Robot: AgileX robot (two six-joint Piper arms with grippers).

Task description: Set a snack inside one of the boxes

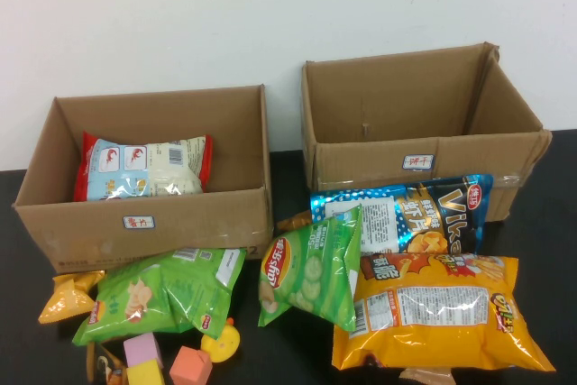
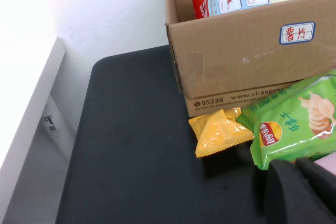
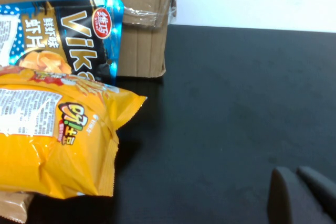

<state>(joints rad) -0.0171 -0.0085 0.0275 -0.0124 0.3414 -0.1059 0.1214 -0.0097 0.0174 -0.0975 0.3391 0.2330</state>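
Item 1, left box [image 1: 54,223]: open carton at the table's rear left, already holding one red-and-white shrimp-cracker pack [image 1: 144,167]. Item 2, right box [image 1: 505,146]: open carton at rear right, nothing visible inside from the high view; its floor is partly hidden by the near wall.

Item 3, snacks on the table, all in front of the boxes: small yellow packet [image 2: 220,132] touching the left box's base; green Lay's bag [image 1: 158,293] just beside it; second green Lay's bag [image 1: 311,272] at centre; blue Vika bag [image 1: 406,214] leaning against the right box; large yellow bag [image 1: 442,317] lying partly over it. I judge all to be light, air-filled, crinkly film, slippery and easily crushed. I would pinch a sealed edge or corner, not the puffed middle. The centre Lay's bag lies partly over the blue bag.

Item 4, left gripper [image 2: 302,190]: high above the table's left front, near the green bag, fingers close together, holding nothing. Item 5, right gripper [image 3: 304,195]: high over bare table [image 3: 236,103], well right of the yellow bag, fingers together, empty.

Item 6, obscured: toy blocks [image 1: 167,362] beside a yellow duck [image 1: 221,342] are cut off at the frame edge; neither arm shows in the high view.
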